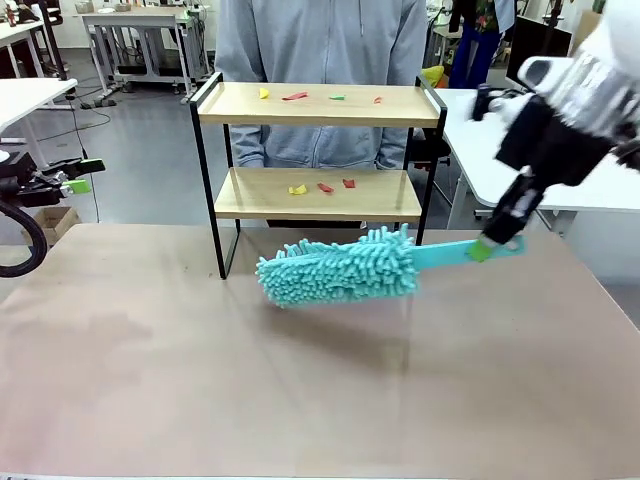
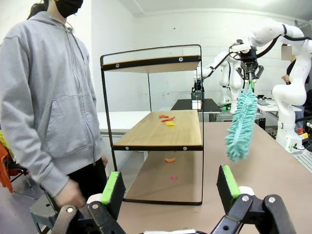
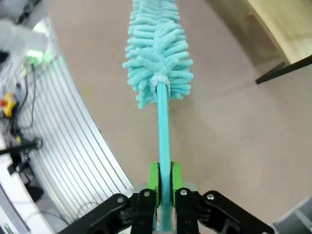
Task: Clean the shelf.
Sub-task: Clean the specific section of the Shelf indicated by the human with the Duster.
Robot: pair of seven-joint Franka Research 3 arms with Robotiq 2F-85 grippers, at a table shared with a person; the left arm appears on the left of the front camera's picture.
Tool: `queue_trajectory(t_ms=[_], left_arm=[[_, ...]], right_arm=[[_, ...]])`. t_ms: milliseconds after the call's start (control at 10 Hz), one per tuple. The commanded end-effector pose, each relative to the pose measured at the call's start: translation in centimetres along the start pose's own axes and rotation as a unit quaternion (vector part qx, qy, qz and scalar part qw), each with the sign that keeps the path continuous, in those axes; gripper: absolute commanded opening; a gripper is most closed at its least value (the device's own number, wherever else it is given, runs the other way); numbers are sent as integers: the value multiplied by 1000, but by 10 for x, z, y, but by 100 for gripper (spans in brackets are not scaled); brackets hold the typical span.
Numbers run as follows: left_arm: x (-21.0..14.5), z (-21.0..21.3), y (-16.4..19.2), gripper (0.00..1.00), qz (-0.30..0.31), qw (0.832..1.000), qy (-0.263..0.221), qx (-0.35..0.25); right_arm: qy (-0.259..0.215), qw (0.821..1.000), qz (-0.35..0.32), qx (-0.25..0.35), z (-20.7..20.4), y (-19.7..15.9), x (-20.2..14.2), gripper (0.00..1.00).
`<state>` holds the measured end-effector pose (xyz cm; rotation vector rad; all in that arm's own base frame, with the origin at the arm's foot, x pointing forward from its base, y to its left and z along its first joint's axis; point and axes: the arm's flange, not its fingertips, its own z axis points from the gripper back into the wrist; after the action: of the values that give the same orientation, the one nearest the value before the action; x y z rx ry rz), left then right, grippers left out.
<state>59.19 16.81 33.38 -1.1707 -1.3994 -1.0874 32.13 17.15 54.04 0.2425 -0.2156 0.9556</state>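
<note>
The shelf (image 1: 318,105) stands at the table's far side, with small coloured scraps (image 1: 295,96) on its top board and more scraps (image 1: 322,187) on the lower board. My right gripper (image 1: 487,247) is shut on the handle of a teal fluffy duster (image 1: 338,268), held low above the table in front of the shelf. In the right wrist view the green pads (image 3: 154,181) clamp the handle and the duster head (image 3: 158,51) points away. My left gripper (image 2: 168,187) is open at the left edge, facing the shelf's (image 2: 161,136) side.
A person in a grey hoodie (image 1: 320,50) stands right behind the shelf, one hand (image 2: 68,195) hanging near my left gripper. The brown table (image 1: 300,380) spreads bare in front. A white table (image 1: 590,190) stands at the right.
</note>
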Motion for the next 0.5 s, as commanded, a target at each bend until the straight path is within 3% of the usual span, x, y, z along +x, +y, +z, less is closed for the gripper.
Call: queue_trajectory(t_ms=[0,200,300,400], left_arm=[[3,-1,-1,100,-2,1000,0,0],[3,-1,-1,100,-2,1000,0,0],[3,-1,-1,100,-2,1000,0,0],[3,-1,-1,100,-2,1000,0,0]], right_arm=[[-30,997,-66,-15,-22,18,25,13],[-56,991,-114,-42,-41,27,43,13],[-41,996,-85,5,-43,26,42,13],[-25,996,-80,-27,-31,27,36,13]])
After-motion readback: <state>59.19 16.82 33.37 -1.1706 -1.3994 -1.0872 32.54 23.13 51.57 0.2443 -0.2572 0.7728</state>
